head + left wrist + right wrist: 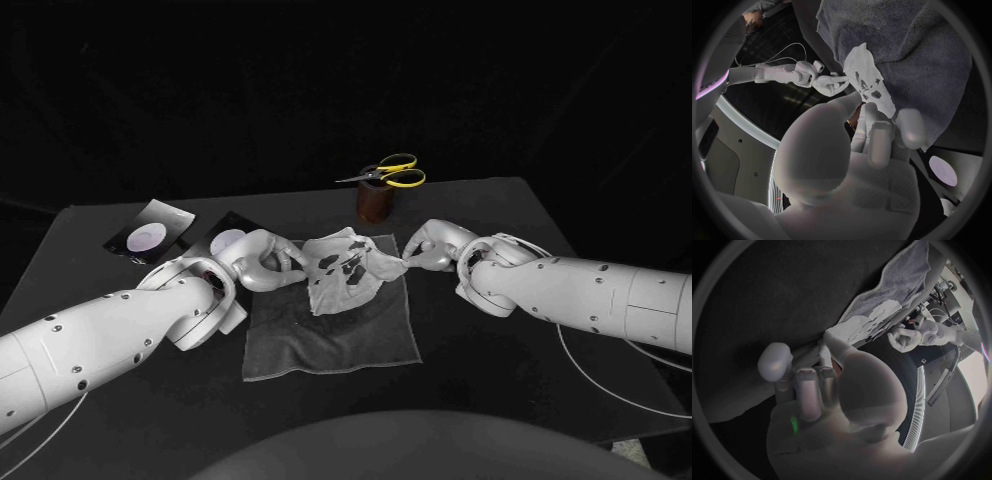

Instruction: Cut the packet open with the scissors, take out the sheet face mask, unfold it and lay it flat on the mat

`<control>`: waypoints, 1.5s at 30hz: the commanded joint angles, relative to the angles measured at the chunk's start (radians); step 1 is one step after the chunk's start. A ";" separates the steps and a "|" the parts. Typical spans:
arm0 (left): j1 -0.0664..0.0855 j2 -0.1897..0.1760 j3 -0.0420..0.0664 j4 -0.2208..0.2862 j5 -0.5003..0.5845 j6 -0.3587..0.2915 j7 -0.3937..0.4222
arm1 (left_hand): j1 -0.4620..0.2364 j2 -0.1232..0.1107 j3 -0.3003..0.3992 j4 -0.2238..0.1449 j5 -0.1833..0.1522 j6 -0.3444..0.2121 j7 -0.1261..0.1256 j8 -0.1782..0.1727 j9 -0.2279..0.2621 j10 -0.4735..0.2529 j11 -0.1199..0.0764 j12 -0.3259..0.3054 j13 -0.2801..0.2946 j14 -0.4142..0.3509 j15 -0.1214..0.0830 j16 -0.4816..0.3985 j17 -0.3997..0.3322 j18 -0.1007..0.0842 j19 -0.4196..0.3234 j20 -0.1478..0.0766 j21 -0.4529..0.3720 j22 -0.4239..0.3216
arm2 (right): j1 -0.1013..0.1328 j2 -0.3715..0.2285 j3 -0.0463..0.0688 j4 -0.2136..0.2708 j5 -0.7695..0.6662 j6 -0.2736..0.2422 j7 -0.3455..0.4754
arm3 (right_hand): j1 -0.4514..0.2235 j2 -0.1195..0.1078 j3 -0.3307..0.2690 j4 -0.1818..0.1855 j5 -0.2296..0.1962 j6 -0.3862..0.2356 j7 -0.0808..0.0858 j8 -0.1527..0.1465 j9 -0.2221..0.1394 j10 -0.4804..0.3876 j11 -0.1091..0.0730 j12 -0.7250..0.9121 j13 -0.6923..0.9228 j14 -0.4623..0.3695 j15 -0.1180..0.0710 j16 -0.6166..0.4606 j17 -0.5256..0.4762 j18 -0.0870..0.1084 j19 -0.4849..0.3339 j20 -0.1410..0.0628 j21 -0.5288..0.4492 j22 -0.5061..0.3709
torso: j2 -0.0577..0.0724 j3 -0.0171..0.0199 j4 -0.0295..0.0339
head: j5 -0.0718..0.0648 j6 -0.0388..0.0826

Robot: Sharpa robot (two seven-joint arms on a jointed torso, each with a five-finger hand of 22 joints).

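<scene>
Looking down, the head view takes in the yellow-handled scissors (387, 172) lying across a brown holder (378, 204) at the counter's (548, 330) far edge, and a dark packet (152, 228) beside the left arm. The left wrist view gives the grip close up, with thumb and fingers (879, 135) meeting on the mask's edge. The sheet face mask (343, 270) is white, opened out but crumpled, with dark eye and mouth holes. It hangs over the far half of the grey mat (332, 340), stretched between the hands. The left hand (260, 262) pinches one side and the right hand (433, 245) pinches the other.
</scene>
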 commanded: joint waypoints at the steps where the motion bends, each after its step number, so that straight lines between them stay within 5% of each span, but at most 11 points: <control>1: 0.000 0.000 0.001 0.002 0.006 0.009 0.000 | 0.004 -0.004 0.004 -0.001 0.003 0.009 0.000 0.007 -0.001 0.004 0.000 0.007 0.001 0.009 0.000 0.002 0.001 0.006 0.006 0.003 0.003 0.001 | -0.012 0.002 -0.008 0.005 -0.079 0.045 -0.023 | 0.007 0.008 0.006 -0.007 0.005 0.027 -0.002 0.005 0.010 0.104 -0.010 0.003 0.263 0.105 -0.008 0.003 0.264 0.001 0.006 -0.007 0.011 0.119 | 0.000 0.0002 -0.0005 | 0.000 0.000; 12: 0.000 -0.002 0.001 0.000 0.006 0.010 -0.003 | 0.005 -0.003 0.005 -0.001 0.003 0.009 0.000 0.007 -0.001 0.004 0.000 0.007 0.001 0.009 0.000 0.002 0.001 0.006 0.006 0.003 0.003 0.002 | -0.012 -0.006 -0.007 -0.009 -0.095 -0.050 -0.028 | 0.005 0.025 0.041 -0.020 0.005 0.029 0.003 0.017 0.022 0.104 -0.006 0.003 0.263 0.105 -0.007 0.003 0.264 -0.005 0.022 -0.015 0.042 0.127 | 0.000 0.0004 0.0000 | 0.000 0.000; 35: 0.000 -0.005 0.001 -0.010 0.006 0.013 -0.010 | 0.006 -0.002 0.007 -0.002 0.003 0.009 0.000 0.008 -0.002 0.004 0.000 0.008 0.002 0.009 -0.001 0.003 0.001 0.006 0.007 0.003 0.003 0.001 | -0.010 -0.072 -0.006 0.072 -0.013 -0.070 -0.035 | -0.017 0.020 0.065 -0.026 0.004 0.027 0.000 0.029 0.039 0.104 -0.009 0.003 0.263 0.105 -0.010 0.003 0.264 -0.003 0.017 -0.017 0.030 0.124 | 0.000 0.0000 -0.0007 | -0.001 0.000; 42: 0.000 -0.004 0.000 -0.010 0.006 0.015 -0.011 | 0.006 -0.002 0.007 -0.002 0.003 0.009 0.000 0.008 -0.002 0.004 0.000 0.008 0.002 0.009 -0.001 0.003 0.001 0.006 0.007 0.003 0.003 0.001 | -0.010 -0.074 -0.006 0.092 0.033 -0.141 0.011 | -0.141 -0.066 -0.028 0.035 0.006 -0.132 0.067 -0.065 0.017 0.104 0.046 0.003 0.263 0.105 0.034 0.003 0.264 -0.007 0.015 0.007 0.025 0.122 | 0.001 0.0006 -0.0005 | -0.001 0.000; 45: 0.000 -0.004 0.000 -0.010 0.006 0.015 -0.011 | 0.006 -0.002 0.007 -0.002 0.003 0.009 0.000 0.008 -0.002 0.004 0.000 0.008 0.002 0.009 -0.001 0.003 0.001 0.006 0.007 0.003 0.003 0.001 | -0.010 -0.070 -0.006 0.096 0.039 -0.154 0.027 | -0.154 -0.080 -0.067 0.057 0.006 -0.166 0.078 -0.086 0.015 0.104 0.057 0.003 0.263 0.105 0.043 0.003 0.264 -0.006 0.015 0.020 0.023 0.121 | 0.000 0.0002 -0.0008 | -0.001 0.000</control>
